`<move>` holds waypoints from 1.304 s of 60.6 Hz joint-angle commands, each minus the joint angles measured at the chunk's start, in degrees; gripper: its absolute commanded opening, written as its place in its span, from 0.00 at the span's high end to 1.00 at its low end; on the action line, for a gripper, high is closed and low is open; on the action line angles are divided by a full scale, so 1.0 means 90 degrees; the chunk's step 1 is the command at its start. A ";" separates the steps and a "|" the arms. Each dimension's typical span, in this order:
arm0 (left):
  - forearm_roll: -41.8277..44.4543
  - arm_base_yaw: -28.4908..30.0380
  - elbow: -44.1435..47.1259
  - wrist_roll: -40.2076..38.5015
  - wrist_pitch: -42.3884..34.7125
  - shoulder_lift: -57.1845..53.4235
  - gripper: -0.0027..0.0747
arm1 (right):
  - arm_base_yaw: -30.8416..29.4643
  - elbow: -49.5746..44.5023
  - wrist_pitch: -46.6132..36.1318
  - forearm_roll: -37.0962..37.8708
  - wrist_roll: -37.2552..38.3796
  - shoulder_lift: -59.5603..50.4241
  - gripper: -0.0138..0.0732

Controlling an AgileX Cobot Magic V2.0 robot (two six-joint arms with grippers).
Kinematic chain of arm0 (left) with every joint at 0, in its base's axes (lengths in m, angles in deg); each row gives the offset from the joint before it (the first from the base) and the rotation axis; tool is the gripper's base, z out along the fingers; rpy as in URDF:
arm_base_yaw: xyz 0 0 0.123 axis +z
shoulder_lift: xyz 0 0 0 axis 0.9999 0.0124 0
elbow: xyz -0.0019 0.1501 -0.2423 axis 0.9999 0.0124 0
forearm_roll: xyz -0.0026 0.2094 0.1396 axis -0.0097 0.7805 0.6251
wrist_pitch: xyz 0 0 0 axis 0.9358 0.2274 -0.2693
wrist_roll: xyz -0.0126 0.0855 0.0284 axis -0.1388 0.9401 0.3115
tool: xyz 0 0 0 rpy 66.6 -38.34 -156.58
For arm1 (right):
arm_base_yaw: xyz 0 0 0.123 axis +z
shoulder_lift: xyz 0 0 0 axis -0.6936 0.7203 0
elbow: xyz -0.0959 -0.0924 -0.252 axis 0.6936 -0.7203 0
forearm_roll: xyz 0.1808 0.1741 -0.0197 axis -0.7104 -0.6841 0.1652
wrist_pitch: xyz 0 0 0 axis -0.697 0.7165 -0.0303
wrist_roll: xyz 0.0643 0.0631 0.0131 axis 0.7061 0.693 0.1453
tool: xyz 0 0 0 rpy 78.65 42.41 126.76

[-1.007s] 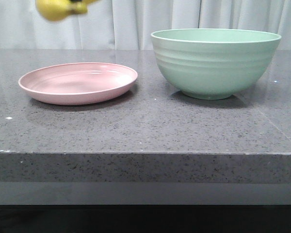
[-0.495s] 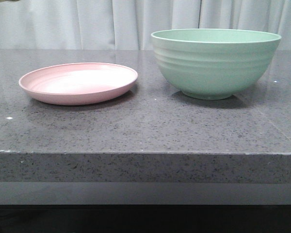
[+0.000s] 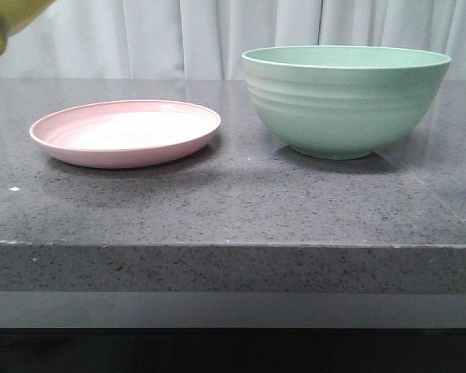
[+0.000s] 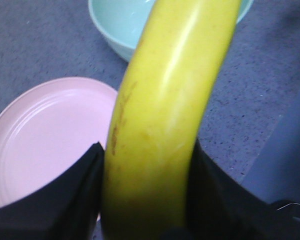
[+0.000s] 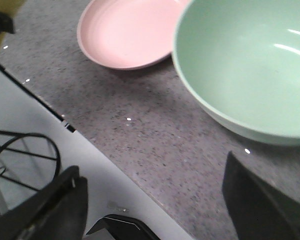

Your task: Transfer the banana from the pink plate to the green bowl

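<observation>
So the left gripper [image 4: 147, 200] is clamped right on the banana [image 4: 165, 115], one dark finger [image 4: 75, 195] pressed against each side of the lower part of the fruit, and the yellow body curves up and away from the jaws toward the green bowl [image 4: 117, 27] in the left wrist view. The banana is up in the air, not on anything; under it you can see the pink plate [image 4: 45, 140] with nothing on it and grey speckled counter [image 4: 45, 45] between plate and bowl. In the front view only a bit of the banana [image 3: 8, 19] pokes in at the top left corner, well above the table and off to the left of the pink plate [image 3: 124, 132], a little blurry. The green bowl [image 3: 346, 101] sits to the right of the plate, near it but not touching, and it's way taller than the plate. Right gripper [image 5: 155, 210] has its jaws wide apart, holding nothing, with the two dark fingers [image 5: 55, 210] showing at the near edge of its own camera view, hovering over the front edge of the counter [image 5: 140, 130]. From there you see the green bowl [image 5: 250, 70] with nothing inside and the pink plate [image 5: 127, 32] just beside it, and a sliver of yellow banana [image 5: 2, 12] at the far corner.
</observation>
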 commanded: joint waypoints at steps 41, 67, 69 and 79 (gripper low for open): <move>-0.0787 -0.0054 -0.0182 0.1017 -0.0497 -0.0135 0.73 | 0.1370 0.1299 -0.0840 -0.1101 -0.2731 0.0902 0.18; -0.0800 -0.0054 -0.0182 0.1017 -0.0497 -0.0135 0.73 | 0.1561 0.2263 -0.0321 -0.1530 -0.3547 0.1873 0.22; -0.0800 -0.0054 -0.0182 0.1017 -0.0497 -0.0135 0.73 | 0.1626 0.2352 -0.0321 -0.1530 -0.3547 0.1966 0.22; -0.0800 -0.0054 -0.0182 0.1017 -0.0497 -0.0135 0.73 | 0.1907 0.2794 -0.0358 -0.1530 -0.3547 0.2428 0.22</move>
